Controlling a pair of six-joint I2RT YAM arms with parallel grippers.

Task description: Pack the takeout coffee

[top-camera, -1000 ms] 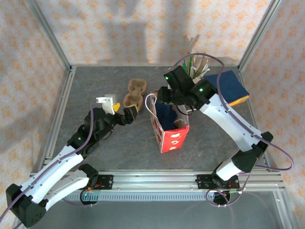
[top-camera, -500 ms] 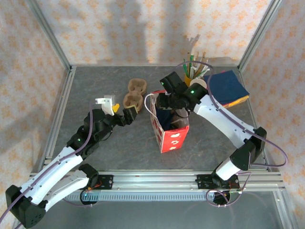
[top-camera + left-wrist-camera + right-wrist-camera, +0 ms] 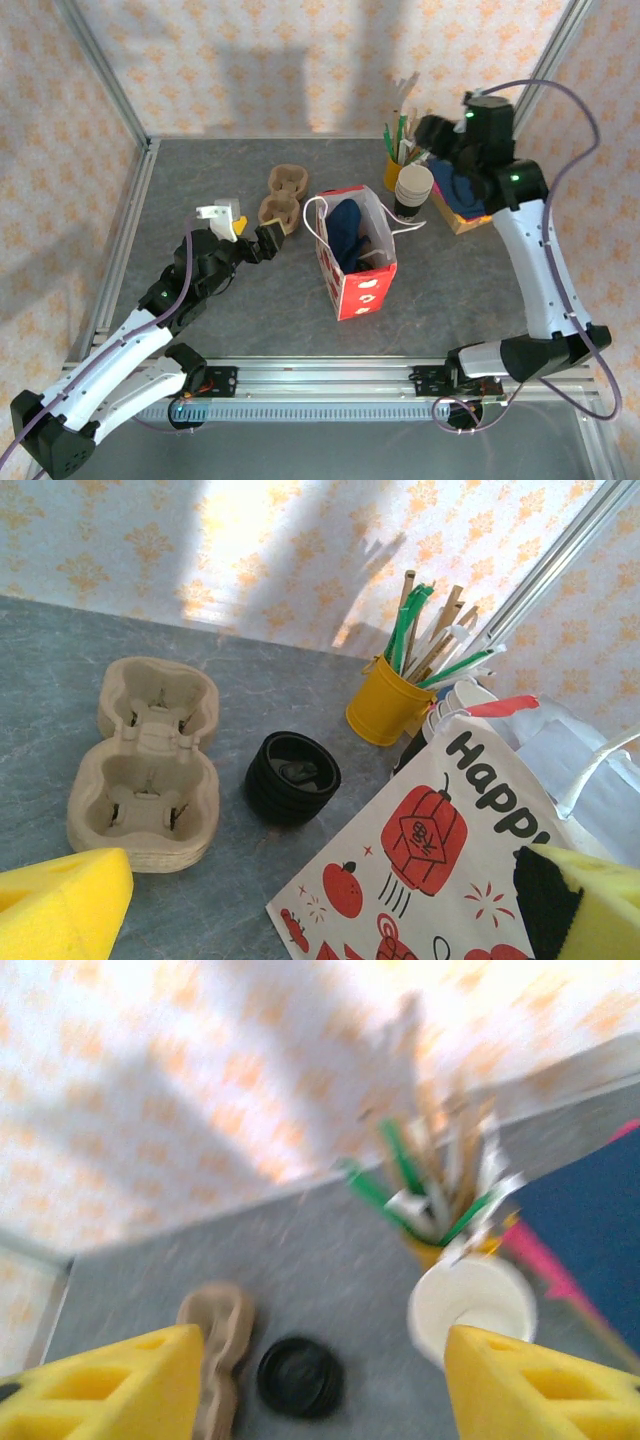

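**Left pincer** point(image 3: 258, 236) — jaws at full spread, with nothing between the yellow pads point(image 3: 60, 900). It hovers well above the grey table point(image 3: 210, 170).
- Just ahead of it, toward its right pad, stands the red-and-white paper bag point(image 3: 362, 285). The bag is upright with its mouth open and its white cord handles up.
- Straight ahead, past the bag's corner, is a stack of black lids point(image 3: 292, 777).
- Ahead and to its left is the pulp cup carrier point(image 3: 145, 765), wells facing up.
- Farther ahead, beyond the lids, is a yellow pot point(image 3: 385, 700) of straws and stirrers.

**Right pincer** point(image 3: 325, 1385) — jaws wide. Both yellow fingers point(image 3: 110, 1385) sit at the edges of its own view with an empty gap between them; that picture is blurred. It hangs high over the far right part of the table, well apart from the bag.
- Below it, between the fingers, is the lid stack, with the carrier just to the left of that.
- Toward its right finger is a stack of cream-rimmed cups point(image 3: 470, 1310), and the yellow pot is just beyond.
- A dark blue pile point(image 3: 590, 1220) lies off to its right.

**Takeout coffee** — held by neither pincer. The bag's mouth shows a dark blue mass point(image 3: 345, 228) and a tan patch. Whether the cup sits among them cannot be told.
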